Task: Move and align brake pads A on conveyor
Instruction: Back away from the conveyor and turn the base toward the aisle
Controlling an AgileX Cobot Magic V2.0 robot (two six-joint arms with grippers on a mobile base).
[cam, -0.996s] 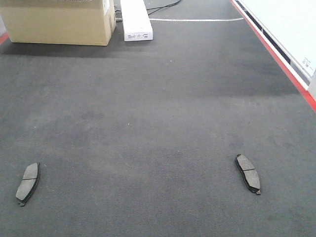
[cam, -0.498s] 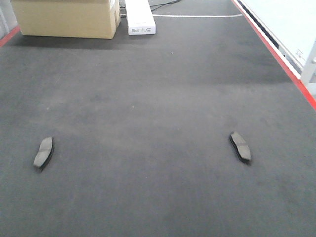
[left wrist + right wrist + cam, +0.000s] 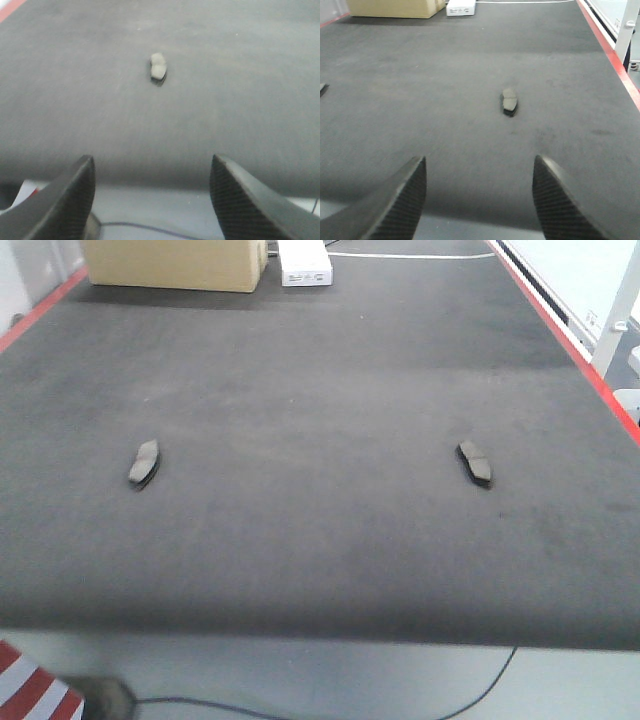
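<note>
Two brake pads lie flat on the dark conveyor (image 3: pixel 320 390): one at the left (image 3: pixel 144 462), one at the right (image 3: pixel 475 462), far apart. In the left wrist view the left pad (image 3: pixel 158 66) sits well ahead of my left gripper (image 3: pixel 152 167), which is open and empty over the belt's near edge. The right pad (image 3: pixel 509 101) shows ahead of my right gripper (image 3: pixel 480 167), also open and empty. The left pad's end peeks in at the right wrist view's left border (image 3: pixel 322 88). Neither gripper appears in the front view.
A cardboard box (image 3: pixel 175 262) and a white box (image 3: pixel 305 262) stand at the belt's far end. Red stripes run along both sides (image 3: pixel 560 330). Below the near edge is a pale floor with a cable (image 3: pixel 300 705) and a red-white striped object (image 3: pixel 30 685).
The front view has pulled back from the belt: both pads now sit higher and smaller in frame, and the belt's near edge and the floor have come into view. The pads themselves lie as before.
</note>
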